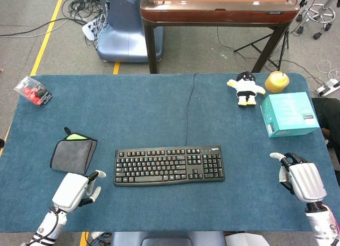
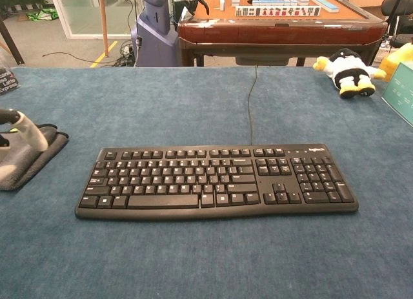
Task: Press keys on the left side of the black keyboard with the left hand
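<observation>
So the black keyboard (image 1: 169, 165) sits flat near the front middle of the blue felt table (image 1: 143, 108), long side running left to right, number pad on the right; its thin black cable (image 1: 188, 108) runs straight back from the top edge toward the far side of the table.

Left hand (image 1: 74, 189) is at the front left, just off the keyboard's left end and not touching it; fingers (image 1: 98, 175) look loosely apart with nothing in them, one white tip poking toward the keyboard's corner; in the chest view only a bit of the hand shows at the left border, a white fingertip (image 2: 26, 128) in front of the grey cloth (image 2: 35, 150).

That grey folded cloth (image 1: 73, 154) lies just behind the left hand, with a bit of yellow-green peeking out at its back edge; further back at the far left corner there's a small packet with red stuff inside (image 1: 33, 92).

Right hand (image 1: 300, 178) rests at the front right, well apart from the keyboard; fingers a little spread, holding nothing.

Right side at the back: a teal box (image 1: 289, 114), a little black and white plush toy (image 1: 245, 88), and a yellow round thing (image 1: 277, 82) right next to it; can't tell what that one is exactly.

Behind the table there's a brown wooden table (image 1: 218, 12) with tiles on top.
</observation>
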Motion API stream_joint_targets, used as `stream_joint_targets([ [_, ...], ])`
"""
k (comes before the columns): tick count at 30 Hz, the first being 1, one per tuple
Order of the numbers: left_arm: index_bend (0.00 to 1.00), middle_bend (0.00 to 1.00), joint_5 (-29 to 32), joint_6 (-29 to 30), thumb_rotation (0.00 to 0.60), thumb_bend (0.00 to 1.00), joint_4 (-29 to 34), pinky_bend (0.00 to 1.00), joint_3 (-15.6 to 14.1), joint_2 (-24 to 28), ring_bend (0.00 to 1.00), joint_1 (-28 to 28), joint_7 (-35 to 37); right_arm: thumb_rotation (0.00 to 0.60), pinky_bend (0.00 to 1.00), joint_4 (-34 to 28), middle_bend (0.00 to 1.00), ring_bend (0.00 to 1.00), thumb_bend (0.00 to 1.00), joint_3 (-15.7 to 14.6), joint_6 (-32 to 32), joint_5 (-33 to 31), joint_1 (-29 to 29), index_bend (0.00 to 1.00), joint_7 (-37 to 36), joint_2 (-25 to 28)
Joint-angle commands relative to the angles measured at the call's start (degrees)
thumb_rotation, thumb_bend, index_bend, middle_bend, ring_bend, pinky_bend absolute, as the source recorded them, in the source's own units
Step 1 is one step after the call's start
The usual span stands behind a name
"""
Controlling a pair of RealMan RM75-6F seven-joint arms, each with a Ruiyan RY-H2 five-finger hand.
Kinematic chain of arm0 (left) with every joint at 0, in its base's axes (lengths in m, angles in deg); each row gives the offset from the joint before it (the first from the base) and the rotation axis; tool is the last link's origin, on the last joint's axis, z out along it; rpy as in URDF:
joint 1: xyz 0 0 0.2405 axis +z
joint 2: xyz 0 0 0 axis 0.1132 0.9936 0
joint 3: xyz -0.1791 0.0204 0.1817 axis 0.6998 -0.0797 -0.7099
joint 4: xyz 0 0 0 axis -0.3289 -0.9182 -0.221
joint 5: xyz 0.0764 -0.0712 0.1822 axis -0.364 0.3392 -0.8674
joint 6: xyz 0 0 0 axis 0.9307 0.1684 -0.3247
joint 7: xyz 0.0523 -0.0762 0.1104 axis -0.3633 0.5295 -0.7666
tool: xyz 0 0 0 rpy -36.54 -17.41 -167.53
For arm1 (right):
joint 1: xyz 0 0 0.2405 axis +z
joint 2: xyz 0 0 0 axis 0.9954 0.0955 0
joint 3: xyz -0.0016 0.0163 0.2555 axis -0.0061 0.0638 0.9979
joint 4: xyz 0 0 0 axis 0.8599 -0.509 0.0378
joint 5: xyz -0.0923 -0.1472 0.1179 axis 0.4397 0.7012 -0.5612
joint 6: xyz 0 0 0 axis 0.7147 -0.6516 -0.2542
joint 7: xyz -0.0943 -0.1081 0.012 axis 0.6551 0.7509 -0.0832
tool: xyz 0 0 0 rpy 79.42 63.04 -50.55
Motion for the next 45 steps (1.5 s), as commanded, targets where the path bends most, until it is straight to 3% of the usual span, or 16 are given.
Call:
stream_joint_targets([
  [1, 0.30, 0.92, 1.63, -4.29, 0.600, 0.39, 2.57, 1.00, 0.41, 1.37, 0.94, -2.95, -0.53, 0.600, 0.52, -0.03, 0.36, 0.31, 0.86, -0.01, -0.46, 0.14, 0.19, 0.33, 0.07, -0.09],
  [9, 0.21, 0.94, 9.16, -13.90, 0.600, 0.39, 6.54, 1.00, 1.91, 1.79, 0.97, -9.00, -2.40, 0.600, 0.52, -0.07, 0.36, 0.31, 0.86, 0.16, -0.97, 0.14, 0.30, 0.33, 0.02, -0.08],
  [15, 0.18, 0.94, 14.17, -16.10, 0.600, 0.39, 6.91, 1.00, 2.68, -1.13, 0.97, -11.91, -7.71, 0.600, 0.52, -0.32, 0.36, 0.31, 0.86, 0.28, -0.23, 0.44, -0.12, 0.33, -0.03, 0.24],
  [28, 0.15, 0.94, 26.68, -17.71, 0.600, 0.39, 6.05, 1.00, 4.12, -6.27, 0.97, -18.58, -18.89, 0.600, 0.52, -0.59, 0.36, 0.31, 0.86, 0.35, -0.03, 0.81, -0.44, 0.33, 0.25, 0.35],
  [45, 0.15, 0.95, 40.97, -14.60, 0.600, 0.39, 3.12, 1.00, 5.29, -13.41, 0.98, -27.61, -28.07, 0.600, 0.52, -0.53, 0.36, 0.31, 0.86, 0.65, -0.20, 0.68, -0.54, 0.33, -0.24, 0.62],
])
